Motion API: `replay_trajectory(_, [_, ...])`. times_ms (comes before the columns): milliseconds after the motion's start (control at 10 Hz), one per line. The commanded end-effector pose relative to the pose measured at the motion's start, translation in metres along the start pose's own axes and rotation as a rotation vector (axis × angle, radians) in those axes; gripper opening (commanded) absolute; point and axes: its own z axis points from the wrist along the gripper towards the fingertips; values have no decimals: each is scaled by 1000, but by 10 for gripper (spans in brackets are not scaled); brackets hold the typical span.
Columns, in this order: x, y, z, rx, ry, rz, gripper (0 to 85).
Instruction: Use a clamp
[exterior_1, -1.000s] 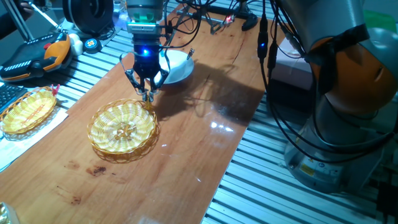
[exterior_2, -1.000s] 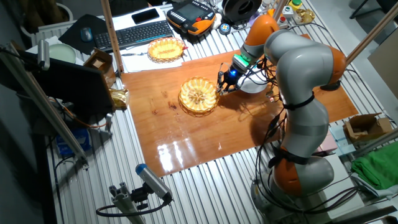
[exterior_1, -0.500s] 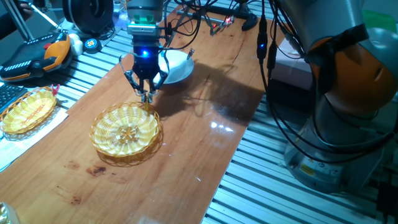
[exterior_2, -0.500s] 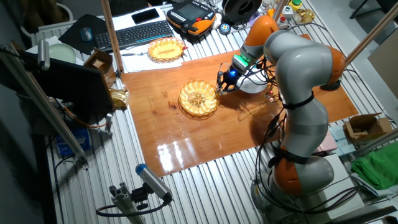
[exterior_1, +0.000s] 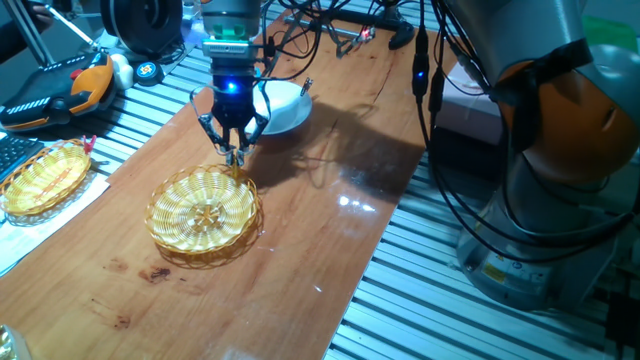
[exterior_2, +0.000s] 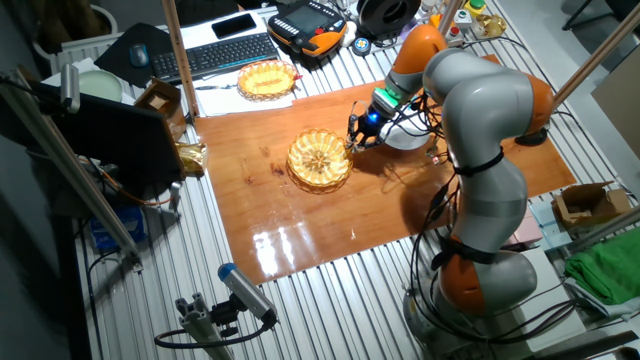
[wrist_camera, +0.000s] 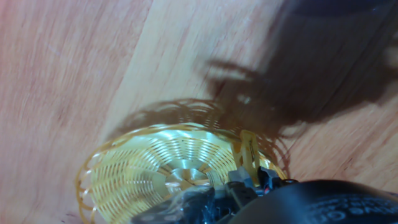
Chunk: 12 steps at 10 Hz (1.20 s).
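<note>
My gripper (exterior_1: 236, 152) hangs over the far rim of the round wicker basket (exterior_1: 203, 212) on the wooden table. It is shut on the clamp (wrist_camera: 247, 155), a thin yellowish-tan peg. In the hand view the clamp stands at the basket's rim (wrist_camera: 155, 163), just ahead of my dark fingers (wrist_camera: 239, 186). I cannot tell whether it grips the wicker. In the fixed view the clamp (exterior_1: 238, 162) is only a tiny sliver at the fingertips. The other fixed view shows the gripper (exterior_2: 352, 142) at the right edge of the basket (exterior_2: 318, 160).
A white bowl (exterior_1: 283, 108) sits just behind the gripper. A second wicker basket (exterior_1: 45, 178) lies off the board at the left, near an orange-black pendant (exterior_1: 60, 85). A keyboard (exterior_2: 218, 55) lies beyond. The robot's base (exterior_1: 560, 150) stands at the right.
The gripper has barely moved. The basket has shifted a little to the right, its far rim a little lower.
</note>
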Motion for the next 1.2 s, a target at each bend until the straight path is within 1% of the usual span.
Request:
replay_trajectory(0, [-1,1,-1,1,-1,1,247])
replay_trajectory(200, [-3,3,-1,5,-6,0,340])
replay_trajectory(500, [-2,4,-2,5,-13,-2,437])
replay_trajectory(600, [0,5,-5,6,-15,-4,463])
replay_trajectory(800, [5,6,-16,23,-6,-44,503])
replay_trajectory(900, [9,5,-25,52,-35,-128,497])
replay_trajectory(1000, [10,3,-31,74,-59,-198,487])
replay_trajectory(1100, [12,2,-33,91,-89,-253,460])
